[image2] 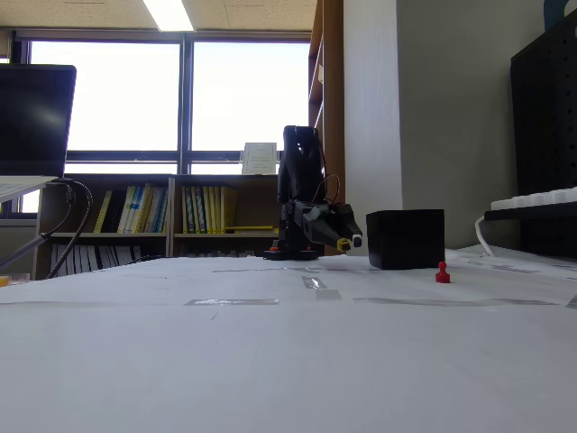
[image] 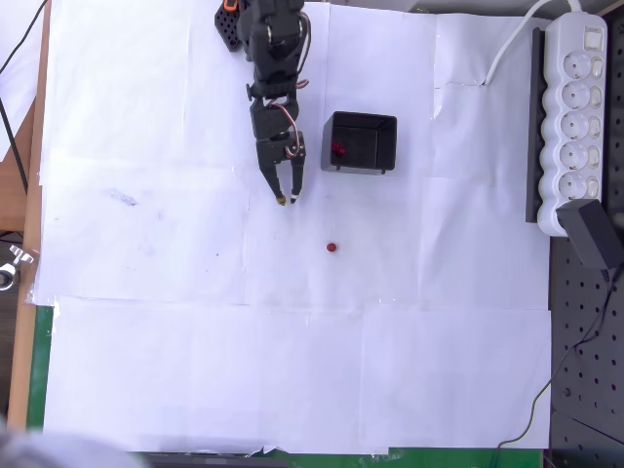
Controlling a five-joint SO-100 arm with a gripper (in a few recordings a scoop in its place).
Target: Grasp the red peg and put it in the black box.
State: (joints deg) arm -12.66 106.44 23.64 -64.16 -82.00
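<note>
White paper covers the worktop point(image: 146, 370), with the black arm point(image: 273, 58) reaching down from its far edge.
The black box point(image: 360, 142) sits just right of the end effector point(image: 286, 198), whose fingers stand slightly parted, holding nothing; the red peg point(image: 332, 248) rests on paper, apart from both.

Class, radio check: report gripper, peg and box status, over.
Gripper empty, above the paper, left of the black box. Red peg loose on the paper, below the box in the overhead view. Path between looks clear.
</note>
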